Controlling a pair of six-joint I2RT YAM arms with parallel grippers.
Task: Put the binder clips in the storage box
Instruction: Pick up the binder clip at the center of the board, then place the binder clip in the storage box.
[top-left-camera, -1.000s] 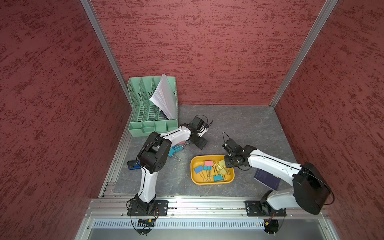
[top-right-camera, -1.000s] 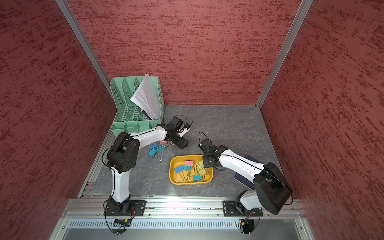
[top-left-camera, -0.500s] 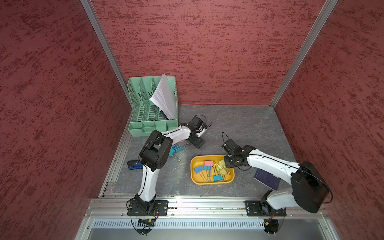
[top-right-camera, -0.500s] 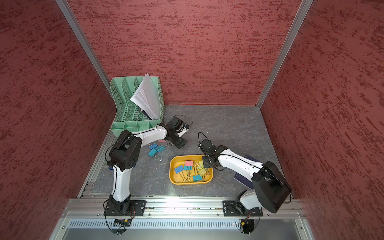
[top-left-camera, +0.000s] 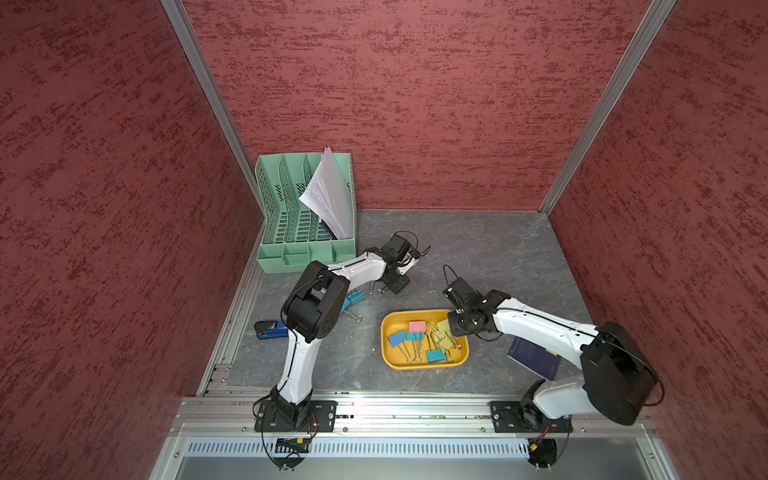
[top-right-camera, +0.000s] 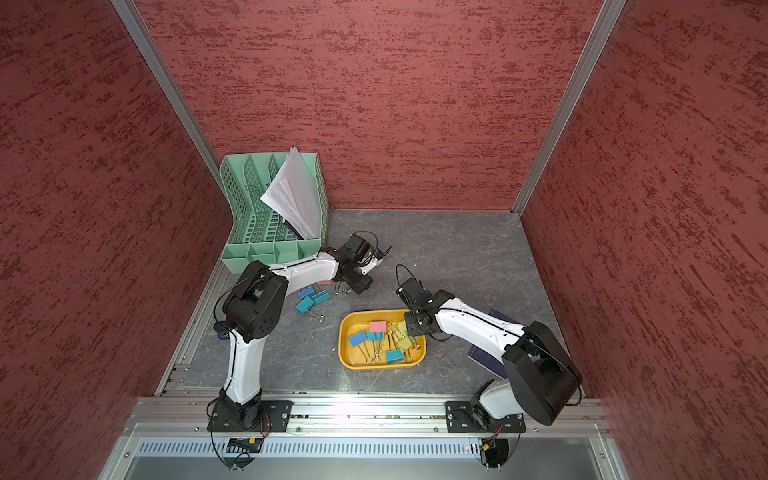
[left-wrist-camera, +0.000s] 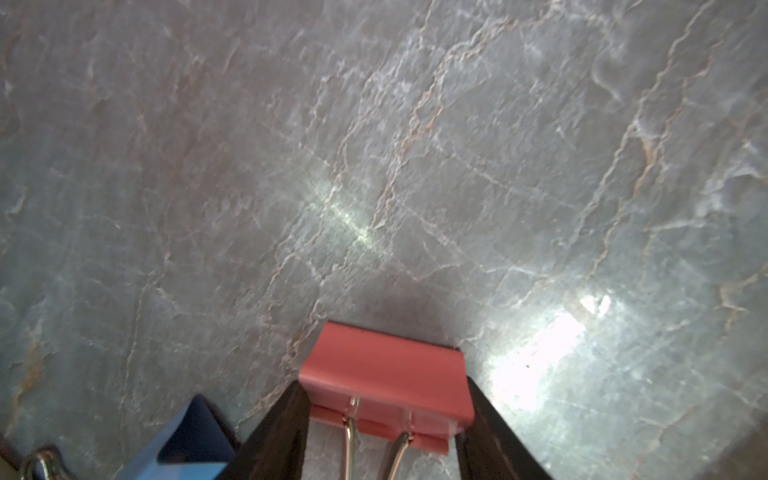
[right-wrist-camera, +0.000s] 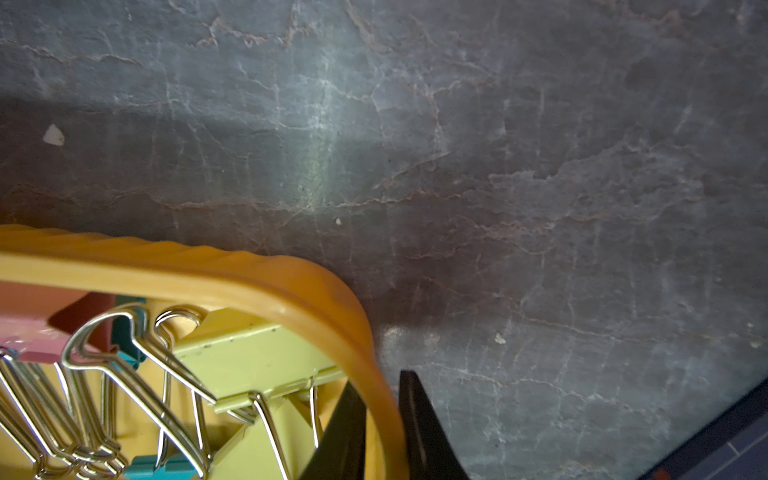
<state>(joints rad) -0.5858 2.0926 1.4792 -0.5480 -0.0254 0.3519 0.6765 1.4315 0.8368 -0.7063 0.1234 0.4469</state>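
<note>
Well, the left arm (top-left-camera: 357, 268) is folded high at the elbow, forearm reaching toward the back and wrist tipped down at the table (top-left-camera: 478, 249). Its gripper (left-wrist-camera: 383, 382) is down on a pink clip (left-wrist-camera: 384, 361) that lies flat, one black finger pressed to each end — gripped, by the look of the wrist view. A few loose clips (top-right-camera: 304, 305), blue and teal, lie on the table near it. The right arm (top-left-camera: 540, 328) is bent, its elbow out to the right and its forearm reaching back left to the box (top-left-camera: 424, 366). Its gripper (right-wrist-camera: 380, 380) is clenched on the rim at the far right corner — one finger inside, one outside. Inside the box lie more clips (top-left-camera: 417, 326), heaped together.
</note>
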